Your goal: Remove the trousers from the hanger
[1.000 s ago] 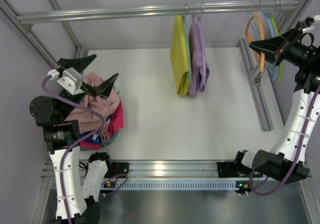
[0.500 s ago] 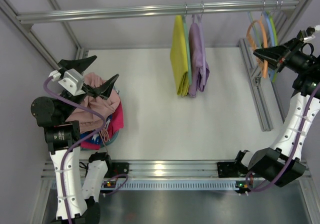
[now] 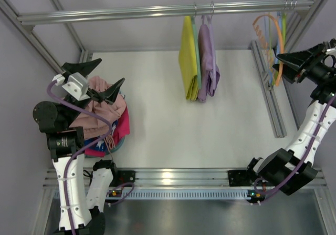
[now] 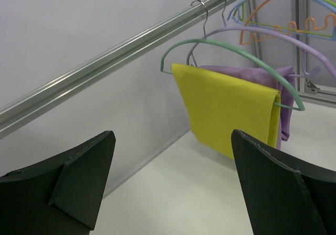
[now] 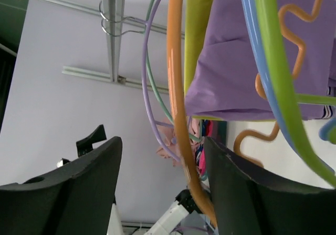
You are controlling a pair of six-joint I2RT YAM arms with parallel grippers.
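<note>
The pale pink trousers [image 3: 105,110] lie crumpled on top of a heap of clothes at the left of the table, off any hanger. My left gripper [image 3: 111,71] hovers just above them, open and empty; in the left wrist view the yellow garment hangs beyond its jaws [image 4: 173,185]. The bare orange hanger [image 3: 261,31] hangs by its hook from the rail at the far right. My right gripper [image 3: 287,65] is open beside it. In the right wrist view the orange hanger's arm [image 5: 176,88] runs down between the spread jaws [image 5: 164,166], nearer the right one.
A yellow garment [image 3: 188,67] on a green hanger and a lilac garment [image 3: 209,61] on a purple hanger hang mid-rail [image 3: 131,11]. Empty blue and green hangers [image 3: 283,30] hang next to the orange one. A metal frame post [image 3: 268,93] lies along the table's right side.
My right gripper has gone from shut to open, releasing the orange hanger, and has drifted right and slightly nearer. The hanger has swung back under the rail. The left arm is unmoved.
</note>
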